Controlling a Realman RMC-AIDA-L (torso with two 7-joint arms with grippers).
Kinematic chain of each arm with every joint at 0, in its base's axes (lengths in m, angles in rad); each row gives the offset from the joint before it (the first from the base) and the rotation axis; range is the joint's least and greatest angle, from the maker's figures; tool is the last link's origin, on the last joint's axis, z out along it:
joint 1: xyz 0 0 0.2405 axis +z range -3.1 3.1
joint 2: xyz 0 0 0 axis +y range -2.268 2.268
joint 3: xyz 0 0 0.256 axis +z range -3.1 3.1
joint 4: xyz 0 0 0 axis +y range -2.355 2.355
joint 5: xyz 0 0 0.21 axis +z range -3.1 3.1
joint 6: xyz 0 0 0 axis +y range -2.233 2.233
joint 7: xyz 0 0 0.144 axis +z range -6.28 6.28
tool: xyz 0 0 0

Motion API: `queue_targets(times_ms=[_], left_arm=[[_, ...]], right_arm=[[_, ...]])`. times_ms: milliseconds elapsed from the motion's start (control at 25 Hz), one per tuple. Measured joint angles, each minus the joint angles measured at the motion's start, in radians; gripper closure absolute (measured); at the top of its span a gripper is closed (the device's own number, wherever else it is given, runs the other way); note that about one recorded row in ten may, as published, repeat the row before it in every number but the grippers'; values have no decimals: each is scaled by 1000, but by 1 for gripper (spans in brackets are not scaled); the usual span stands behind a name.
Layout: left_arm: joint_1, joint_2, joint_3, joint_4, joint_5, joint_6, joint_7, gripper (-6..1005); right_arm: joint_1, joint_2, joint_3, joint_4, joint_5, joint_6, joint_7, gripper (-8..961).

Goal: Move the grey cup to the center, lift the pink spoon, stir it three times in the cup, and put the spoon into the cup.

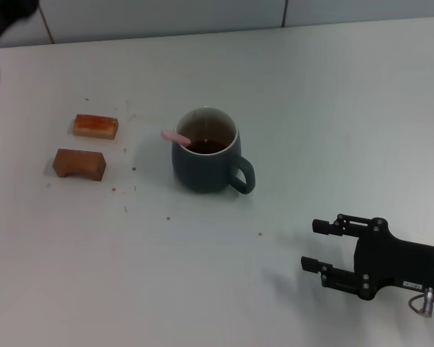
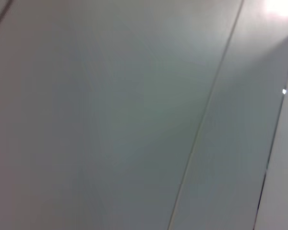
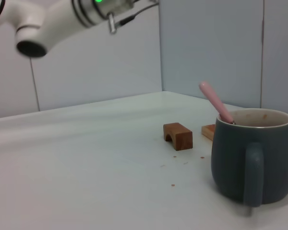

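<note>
The grey cup (image 1: pixel 206 163) stands upright in the middle of the white table, its handle toward the front right. The pink spoon (image 1: pixel 176 136) rests inside it, its pink handle leaning out over the left rim. The right wrist view shows the cup (image 3: pixel 252 160) and the spoon's handle (image 3: pixel 215 101) sticking up from it. My right gripper (image 1: pixel 312 246) is open and empty, low over the table to the front right of the cup, well apart from it. My left arm (image 1: pixel 3 18) is raised at the far left corner; its gripper is out of view.
Two brown wooden blocks (image 1: pixel 95 126) (image 1: pixel 79 164) lie left of the cup; they also show in the right wrist view (image 3: pixel 178 135). Small crumbs are scattered around them. The left wrist view shows only wall panels (image 2: pixel 134 120).
</note>
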Motion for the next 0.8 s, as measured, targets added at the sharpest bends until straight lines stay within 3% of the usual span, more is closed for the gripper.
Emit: queue_targets(times_ms=[80,120,160,280,440,640,800], left_arm=[[0,0,0,0,0,0,0,557],[40,-5,-26,-118,-14,99,257,557],[60,-4,-21,-152,-9,119,363,556],[102,-3,-2,-185,3,132,524,555],[234,-1,61,-187,18,147,781,553],[327,5,73,-193,50,158,832,551],[356,18,75,-196,117,160,826,549]], right_arm=[[0,0,1,-1,0,3,0,328],[-1,0,1,-2,0,7,0,328],[-1,0,1,-2,0,7,0,328],[-4,0,2,-3,0,11,-1,329],[-9,-1,13,-3,0,13,-3,329],[-16,-2,17,-3,0,13,-3,329],[-25,-3,19,-4,0,13,-9,329]])
